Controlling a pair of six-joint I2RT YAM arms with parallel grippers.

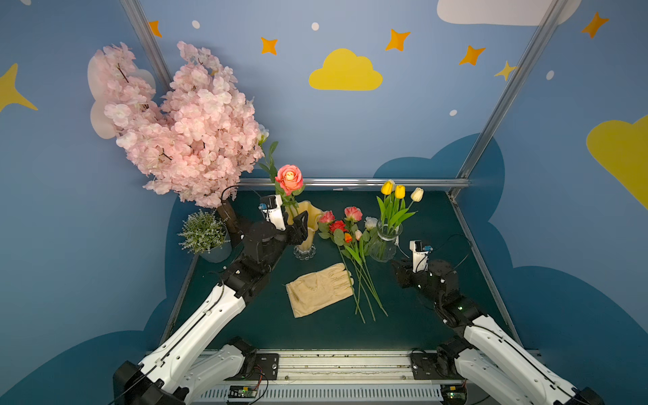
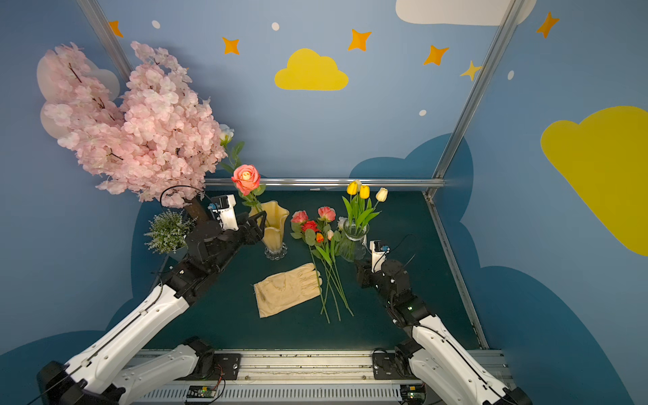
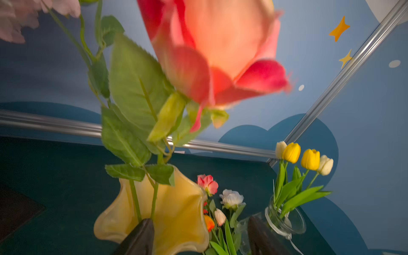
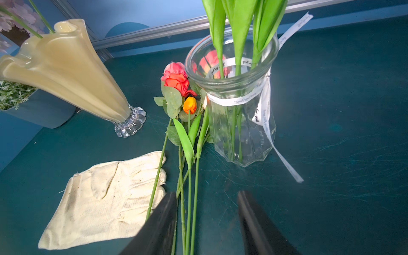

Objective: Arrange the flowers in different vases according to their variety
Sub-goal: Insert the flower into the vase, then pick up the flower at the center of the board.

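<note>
- Amber vase (image 1: 312, 210): you have two roses standing in it, a pink-orange rose (image 1: 289, 178) and a taller white rose (image 1: 263, 135).
- Clear vase (image 1: 384, 245): holds yellow and cream tulips (image 1: 399, 191).
- Loose bunch (image 1: 345, 231): lies on the table between the vases. It holds pink, red and white roses and an orange tulip (image 4: 190, 105), all left for you to sort.
- Left gripper (image 1: 299, 224): jaws wide at the amber vase's rim, holding nothing.
- Right gripper (image 4: 207, 223): jaws parted over the loose stems, gripping nothing.
- Progress, as I judge it: about halfway.

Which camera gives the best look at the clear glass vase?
The right wrist view: the clear glass vase appears close, rim to base, with tulip stems inside. Both top views show the vase small and far. The left wrist view catches only its upper part.
</note>
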